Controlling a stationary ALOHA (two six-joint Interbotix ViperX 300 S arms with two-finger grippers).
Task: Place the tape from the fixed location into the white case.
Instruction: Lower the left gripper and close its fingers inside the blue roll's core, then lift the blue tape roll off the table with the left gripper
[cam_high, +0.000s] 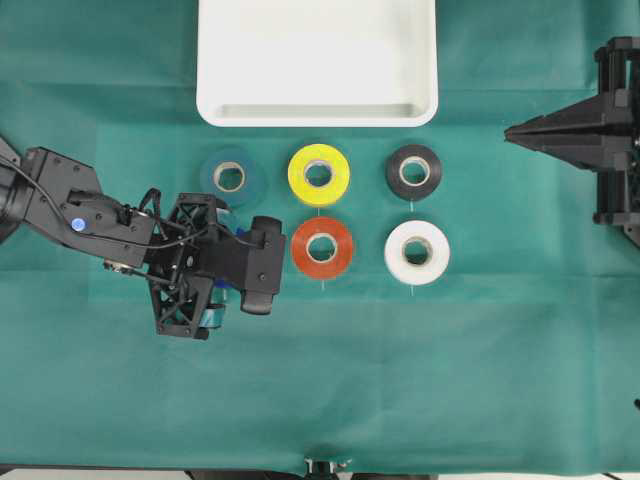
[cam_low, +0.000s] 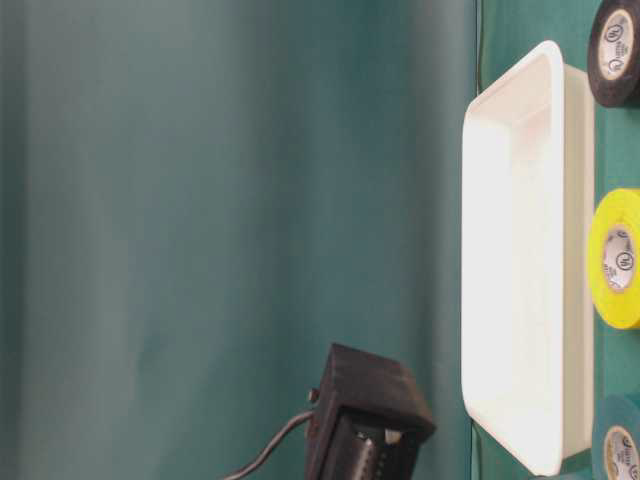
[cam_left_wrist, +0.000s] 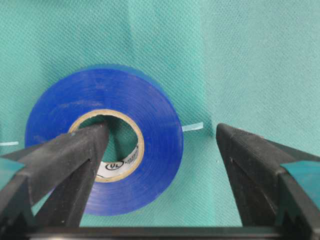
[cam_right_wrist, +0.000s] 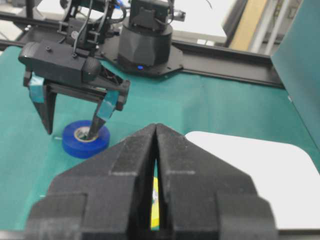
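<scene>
The tape (cam_left_wrist: 160, 150), a royal-blue roll with a pale core, lies flat on the green cloth. My left gripper (cam_left_wrist: 161, 129) stands open astride its right wall: one finger (cam_left_wrist: 75, 155) dips into the core hole, the other (cam_left_wrist: 250, 160) stands outside the roll. The right wrist view shows the tape (cam_right_wrist: 75, 147) under the left gripper (cam_right_wrist: 72, 127). From overhead the left gripper (cam_high: 215, 265) hides the roll. The white case (cam_high: 317, 62) sits at the back middle with nothing in it. My right gripper (cam_high: 510, 131) rests shut at the far right, holding nothing.
Five other rolls lie in a grid below the case: teal (cam_high: 229, 176), yellow (cam_high: 319, 174), black (cam_high: 413, 172), orange-red (cam_high: 322, 248) and white (cam_high: 417, 252). The orange-red roll is just right of my left gripper. Bare green cloth lies in front.
</scene>
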